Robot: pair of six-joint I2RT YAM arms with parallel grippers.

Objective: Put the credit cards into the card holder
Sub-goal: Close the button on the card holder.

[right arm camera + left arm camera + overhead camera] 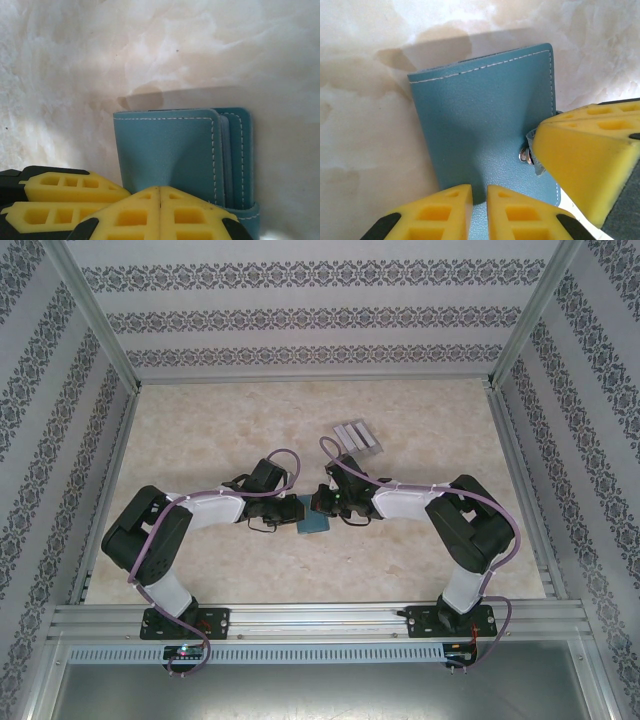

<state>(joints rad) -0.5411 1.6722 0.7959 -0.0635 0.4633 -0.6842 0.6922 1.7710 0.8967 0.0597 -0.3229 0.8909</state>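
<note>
card holder point(485, 115) mid-table point(250, 420), left tool point(479, 195) pinching its edge, right tool point(160, 195) pressed together on its snap tab point(527, 150)

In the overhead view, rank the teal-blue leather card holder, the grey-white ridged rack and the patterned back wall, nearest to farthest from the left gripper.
1. Teal-blue leather card holder, at the fingertips of the left gripper.
2. Grey-white ridged rack, farther back, to the right.
3. Patterned back wall, at the far end.
</note>
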